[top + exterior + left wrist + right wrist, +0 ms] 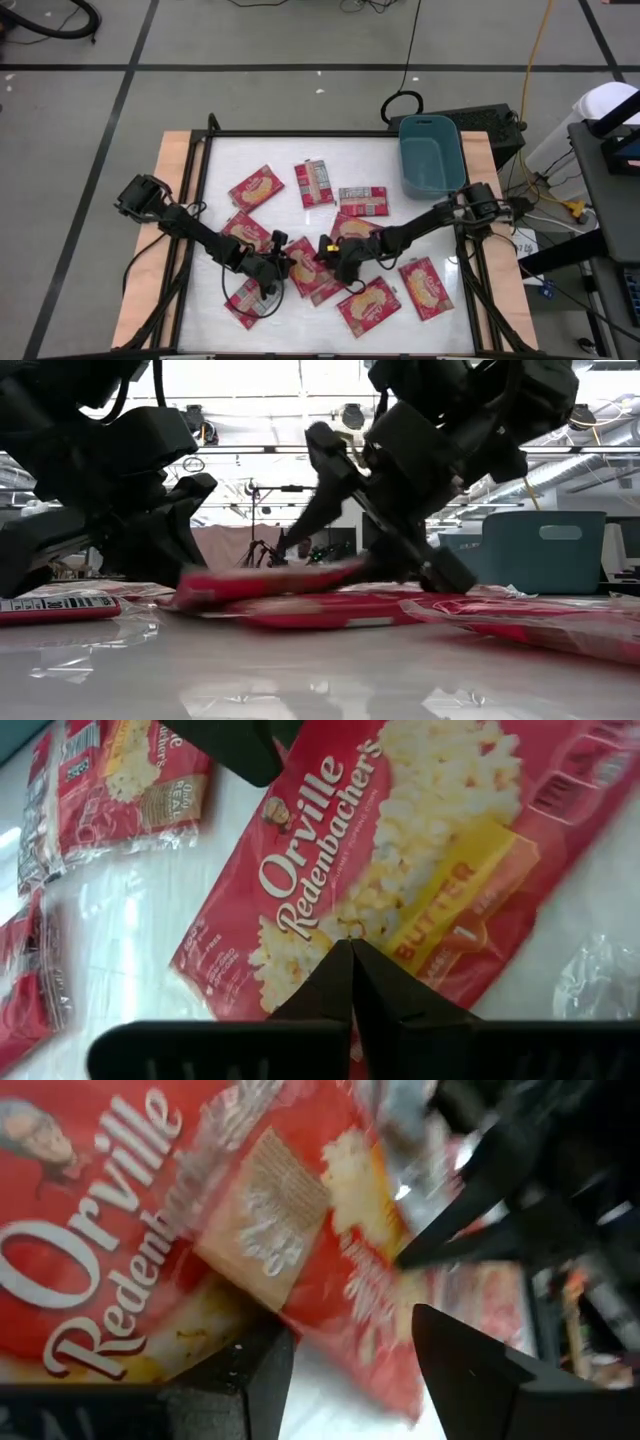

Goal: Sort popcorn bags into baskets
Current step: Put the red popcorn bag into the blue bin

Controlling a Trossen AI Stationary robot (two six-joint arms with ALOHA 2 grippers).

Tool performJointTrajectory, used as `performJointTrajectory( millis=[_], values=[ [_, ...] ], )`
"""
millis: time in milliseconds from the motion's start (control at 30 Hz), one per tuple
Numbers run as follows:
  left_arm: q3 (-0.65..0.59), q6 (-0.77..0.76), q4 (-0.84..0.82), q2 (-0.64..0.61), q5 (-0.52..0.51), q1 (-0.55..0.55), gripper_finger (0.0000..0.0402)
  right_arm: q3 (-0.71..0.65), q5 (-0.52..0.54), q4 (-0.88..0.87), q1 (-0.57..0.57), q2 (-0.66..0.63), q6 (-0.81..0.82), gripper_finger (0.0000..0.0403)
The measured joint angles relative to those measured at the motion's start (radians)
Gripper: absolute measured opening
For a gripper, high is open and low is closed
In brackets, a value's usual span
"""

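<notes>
White counter (420, 150): Orville Redenbacher popcorn bags (256, 187) scattered beside teal bin (430, 155). Left tool (272, 283) pinched together, empty; right tool (330, 262) spread over overlapping bags. Risk: lifting two together.

Both arms crowd the popcorn bags (310, 272) mid-table — bare tabletop (260, 150) lies beyond, beside the basket (430, 155).

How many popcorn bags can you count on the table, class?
10 popcorn bags visible: three in a row beside the basket, two mid-table, two in the central overlapping pile, three along the opposite edge. More may hide underneath.
</notes>
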Motion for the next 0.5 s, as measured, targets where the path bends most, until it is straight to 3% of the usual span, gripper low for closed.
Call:
performJointTrajectory(
  millis=[200,500],
  values=[
    [-0.002,0.059,0.039,0.001,-0.007,0.001,0.0009,0.0,-0.001,0.074,0.0,0.017,0.032,0.0181],
    [-0.004,0.151,0.142,0.005,-0.073,0.016,0.001,-0.002,-0.018,0.088,0.01,0.021,0.179,0.004]
  ],
)
